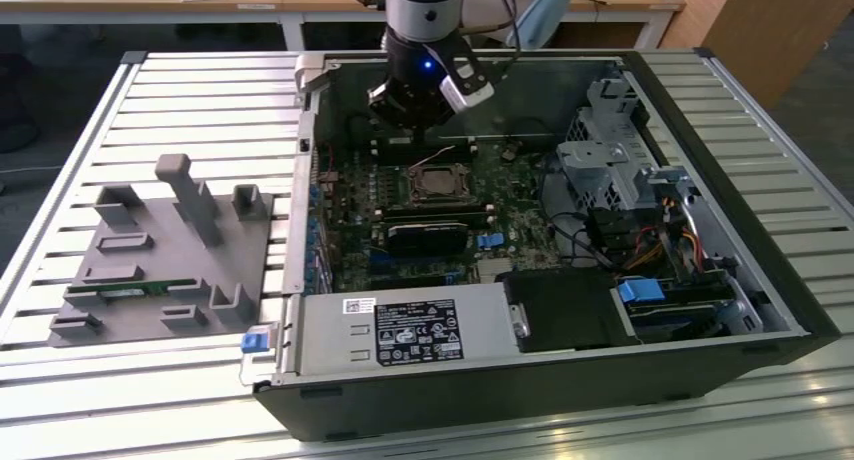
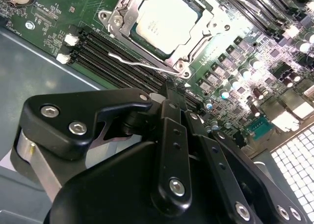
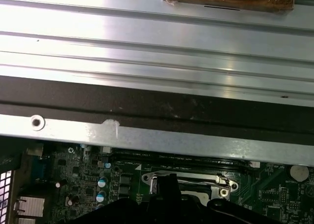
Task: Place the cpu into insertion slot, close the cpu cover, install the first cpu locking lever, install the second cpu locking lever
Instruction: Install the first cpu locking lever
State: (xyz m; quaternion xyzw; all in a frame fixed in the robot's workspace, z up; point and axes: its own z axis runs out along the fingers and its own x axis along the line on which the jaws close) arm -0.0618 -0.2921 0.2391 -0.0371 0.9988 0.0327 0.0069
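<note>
Over the open computer case (image 1: pixel 534 380) on your slatted worktop (image 1: pixel 160 100), the exterior view had your arm reaching down so the pincer (image 1: pixel 414 130) hung just above the socket (image 1: pixel 438 185), at the far edge of the green board (image 1: pixel 360 250). The case lay on its side, so the board faced up and could be reached from above. A grey fixture tray (image 1: pixel 160 270) sat close beside the case on the exterior view's left.

Looking to the second wrist view, you had the cpu (image 2: pixel 164 20) already seated flat in the socket, with the cover (image 2: pixel 206 35) framing it, apparently down. One thin wire lever (image 2: pixel 142 63) lay slanted beside the frame, between it and the memory slots (image 2: pixel 108 57), seemingly not yet hooked. The pincer's fingers (image 2: pixel 174 111) appeared drawn together just short of that lever, holding nothing.

Your first wrist view showed the cover's metal edge (image 3: pixel 191 180) just beyond the dark pincer tip (image 3: pixel 169 187), under the case wall (image 3: pixel 157 136).
</note>
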